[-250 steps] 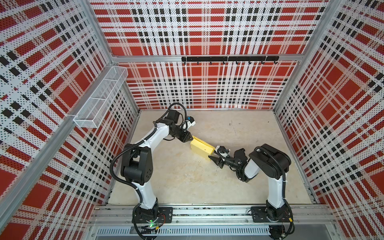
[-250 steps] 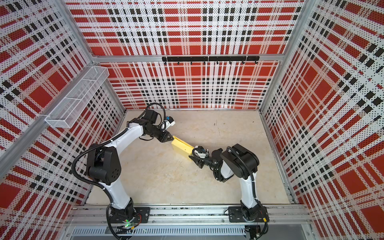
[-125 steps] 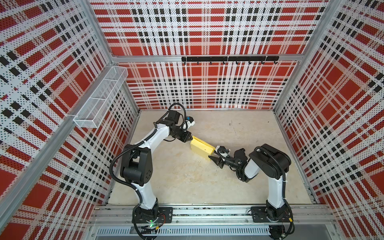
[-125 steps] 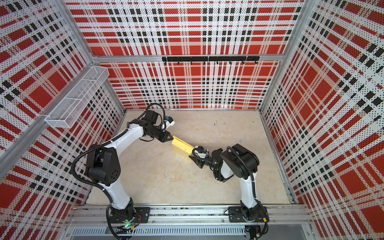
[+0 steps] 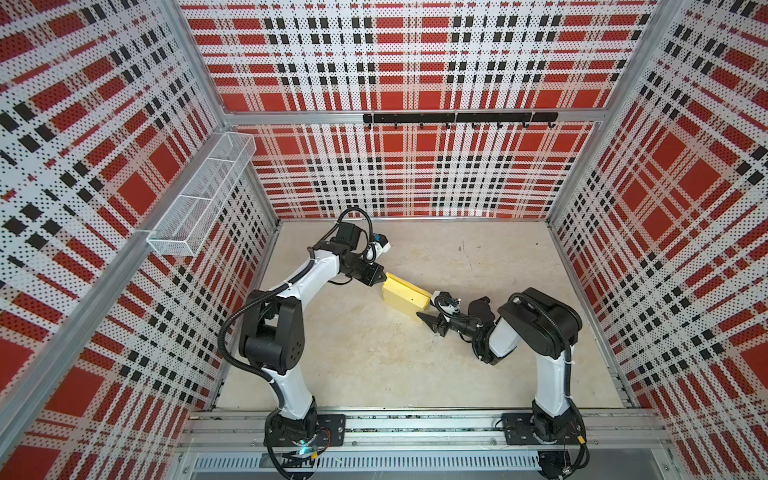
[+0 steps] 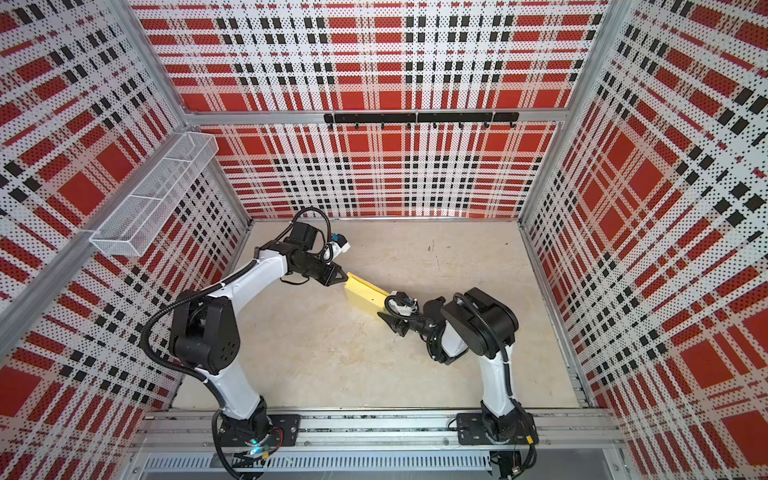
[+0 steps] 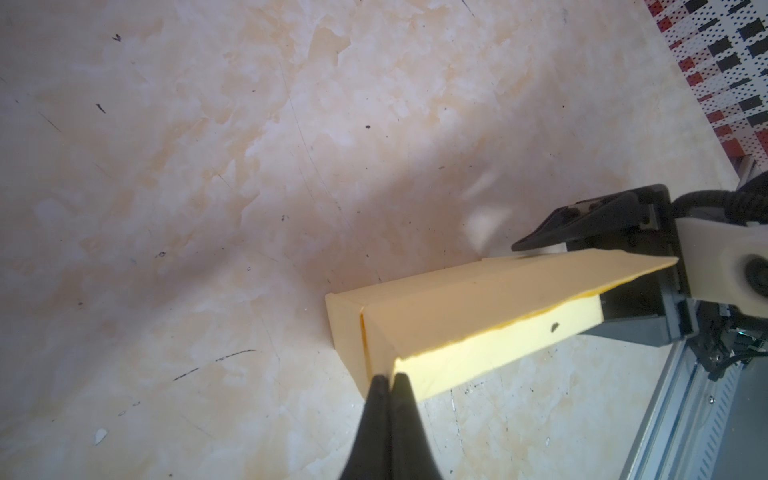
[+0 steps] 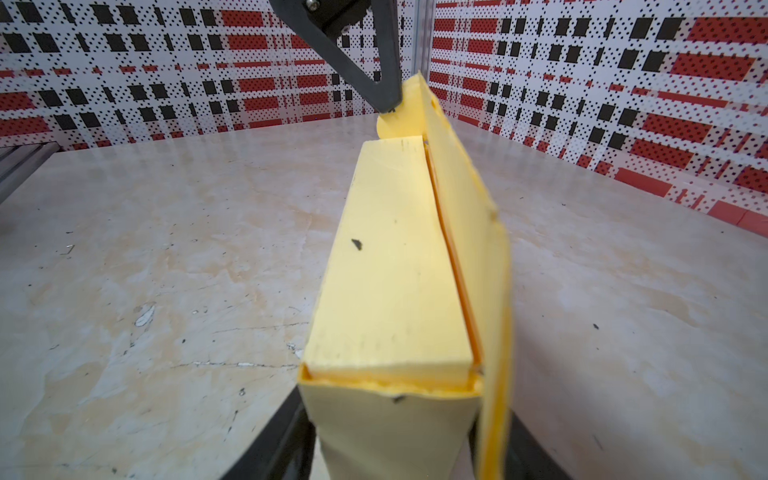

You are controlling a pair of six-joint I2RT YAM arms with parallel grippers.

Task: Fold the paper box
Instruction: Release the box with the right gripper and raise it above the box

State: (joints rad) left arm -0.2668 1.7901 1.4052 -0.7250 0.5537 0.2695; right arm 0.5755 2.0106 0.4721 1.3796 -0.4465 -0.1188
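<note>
The paper box (image 5: 405,295) (image 6: 365,293) is pale yellow and folded into a long flat block on the table's middle. One long flap (image 8: 469,216) stands up along its side. My left gripper (image 5: 381,279) (image 6: 345,275) is shut at the box's far end, pinching the thin card at the corner (image 7: 390,378). Its black tips (image 8: 390,109) meet a rounded tab there. My right gripper (image 5: 426,308) (image 6: 386,306) is open at the near end. The box's end (image 8: 390,415) sits between its fingers (image 8: 282,440), with a slim gap showing beside one of them.
A white wire basket (image 5: 199,195) hangs on the left wall and a black hook rail (image 5: 457,118) on the back wall. Plaid panels close in three sides. An aluminium rail (image 5: 415,428) with both arm bases runs along the front edge.
My right gripper's jaws have spread apart around the box's near end. The left gripper closed fully on the far corner. The box and both arms have barely moved.
</note>
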